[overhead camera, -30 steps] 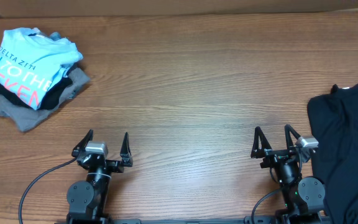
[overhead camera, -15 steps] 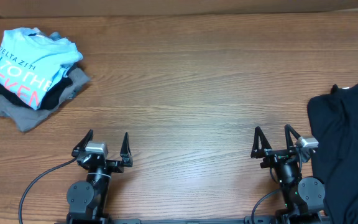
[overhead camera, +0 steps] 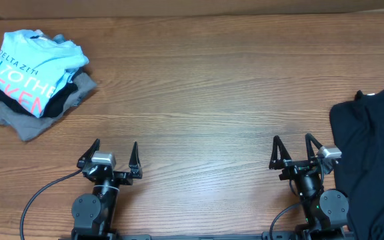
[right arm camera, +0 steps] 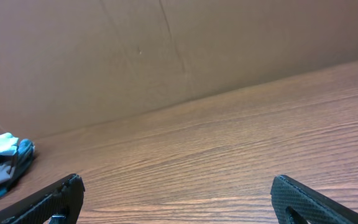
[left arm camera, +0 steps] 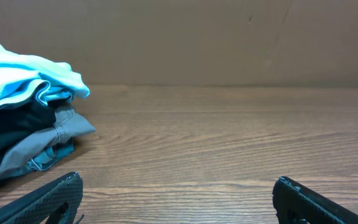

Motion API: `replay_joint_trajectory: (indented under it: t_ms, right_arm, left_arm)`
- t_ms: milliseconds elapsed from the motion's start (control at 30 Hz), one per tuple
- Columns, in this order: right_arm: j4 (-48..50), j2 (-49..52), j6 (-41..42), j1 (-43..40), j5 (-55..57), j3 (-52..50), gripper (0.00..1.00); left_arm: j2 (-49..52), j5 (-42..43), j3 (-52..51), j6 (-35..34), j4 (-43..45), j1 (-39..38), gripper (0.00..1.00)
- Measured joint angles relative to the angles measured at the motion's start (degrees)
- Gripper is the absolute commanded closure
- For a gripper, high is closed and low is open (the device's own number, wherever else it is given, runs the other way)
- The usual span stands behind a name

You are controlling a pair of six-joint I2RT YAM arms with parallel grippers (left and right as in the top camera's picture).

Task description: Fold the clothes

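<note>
nothing has moved: the crumpled soft black t-shirt lies on the wooden bench just right of the right pincer, the nearer one, which like the left pincer gapes wide and holds nothing.

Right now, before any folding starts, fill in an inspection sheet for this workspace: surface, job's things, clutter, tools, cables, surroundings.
Surface: wooden table, brown wood-grain top.
Job's things: black t-shirt, rumpled and unfolded at the right edge, partly out of the overhead view.
Clutter: light blue t-shirt on top of a pile with a grey garment, far left.
Grippers: left tool and right tool both open, holding nothing.
Cables: black cable loops beside the left arm's base.
Surroundings: plain brown wall behind the table.
</note>
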Motion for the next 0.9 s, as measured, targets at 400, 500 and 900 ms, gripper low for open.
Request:
replay_joint_trajectory:
  t_ms: [400,500,900]
  right_arm:
    - [0.0,0.0,0.0,0.0,0.0,0.0,0.00]
    - [0.0,0.0,0.0,0.0,0.0,0.0,0.00]
    - [0.1,0.0,0.0,0.0,0.0,0.0,0.00]
  left_arm:
    - [0.0,0.0,0.0,0.0,0.0,0.0,0.01]
    - [0.0,0.0,0.0,0.0,0.0,0.0,0.00]
    - [0.0,-0.2,0.0,0.0,0.6,0.0,0.00]
